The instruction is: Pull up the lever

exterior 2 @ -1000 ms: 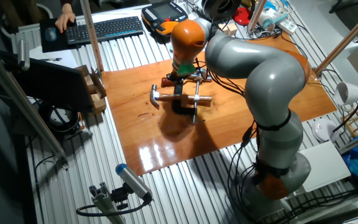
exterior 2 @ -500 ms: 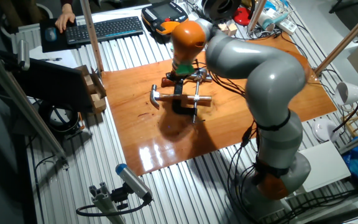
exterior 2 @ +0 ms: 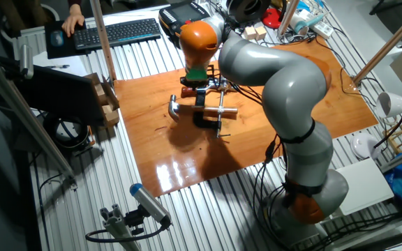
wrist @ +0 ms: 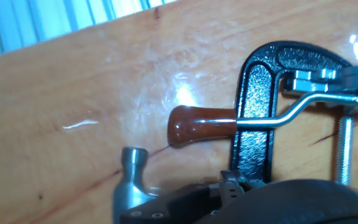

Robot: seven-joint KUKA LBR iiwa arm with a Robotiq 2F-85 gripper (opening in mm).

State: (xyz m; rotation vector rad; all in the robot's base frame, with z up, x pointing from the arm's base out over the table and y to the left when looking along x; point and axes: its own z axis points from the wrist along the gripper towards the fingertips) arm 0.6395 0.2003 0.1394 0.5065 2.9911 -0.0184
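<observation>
A black C-shaped clamp (exterior 2: pixel 204 116) lies on the wooden board (exterior 2: pixel 271 90), crossing a hammer (exterior 2: pixel 176 107) whose wooden handle runs to the right. The clamp's long silver screw (exterior 2: pixel 219 120) points toward the front, and the lever (exterior 2: pixel 219 88) crosses its far end. My gripper (exterior 2: pixel 196 88) hangs just left of the lever, over the clamp's far end. In the hand view, the clamp (wrist: pixel 253 118) stands right of centre with the lever (wrist: pixel 316 101) as a thin bent rod across it. The hand's dark housing (wrist: pixel 278 202) fills the bottom edge and the fingertips do not show.
The grey arm (exterior 2: pixel 278 77) arches over the board's right half. Wooden blocks (exterior 2: pixel 107 101) sit at the board's left edge beside a metal post (exterior 2: pixel 103 42). A keyboard (exterior 2: pixel 117 31) and teach pendant (exterior 2: pixel 185 17) lie behind. A slotted aluminium table (exterior 2: pixel 103 174) surrounds the board.
The hand and its orange wrist joint have shifted left and slightly away from the camera, off the lever's right side. Clamp and hammer have not moved.
</observation>
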